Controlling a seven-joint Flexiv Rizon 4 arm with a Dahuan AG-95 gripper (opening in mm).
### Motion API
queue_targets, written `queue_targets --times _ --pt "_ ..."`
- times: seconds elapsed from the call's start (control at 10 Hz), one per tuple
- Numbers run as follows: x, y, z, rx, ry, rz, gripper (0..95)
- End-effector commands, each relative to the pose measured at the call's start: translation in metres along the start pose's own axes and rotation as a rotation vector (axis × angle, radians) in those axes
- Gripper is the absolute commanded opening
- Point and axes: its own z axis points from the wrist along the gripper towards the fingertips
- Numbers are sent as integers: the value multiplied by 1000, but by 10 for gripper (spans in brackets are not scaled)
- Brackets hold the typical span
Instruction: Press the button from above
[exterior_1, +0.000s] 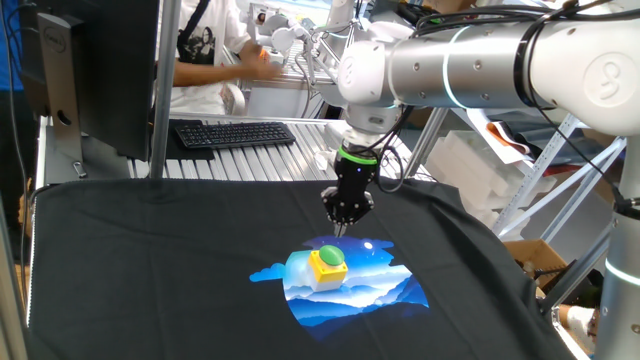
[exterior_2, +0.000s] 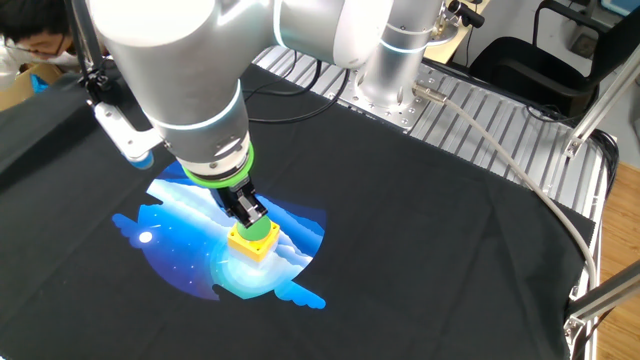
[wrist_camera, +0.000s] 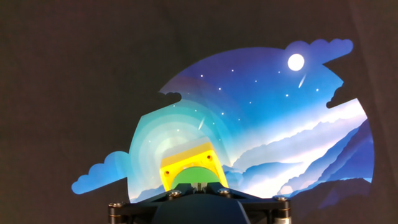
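The black cloth-covered surface (exterior_1: 150, 260) carries a blue sky-print graphic (wrist_camera: 280, 124). The small round green dome button (exterior_1: 329, 257) on its yellow cube-shaped box (exterior_2: 252, 243) sits there. My tool (exterior_1: 340, 226) hangs directly above it; its fingers are closed.

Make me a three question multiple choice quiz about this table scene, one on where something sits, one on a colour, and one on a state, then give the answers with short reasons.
1. Where does the yellow box sit?
A. On the blue sky picture printed on the black cloth
B. On the keyboard
C. On the bare metal tabletop

2. What colour is the button on top of the box?
A. Red
B. Green
C. White

3. In one fixed view, where is the claw relative to the button?
A. Lying flat on the cloth beside it
B. Above it, with a gap showing, pointing down
C. Gripping the box by its sides

Answers:
1 A: the blue print surrounds the box.
2 B: a green dome tops the yellow box.
3 B: one fixed view shows a gap between the tip and the dome.
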Motion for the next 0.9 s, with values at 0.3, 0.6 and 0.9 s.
queue_targets --times 0.3,0.6,0.9 --pt "-1 1 1 1 2 5 0" --pt "6 5 9 0 1 14 0" --pt "8 3 23 26 -5 -5 0"
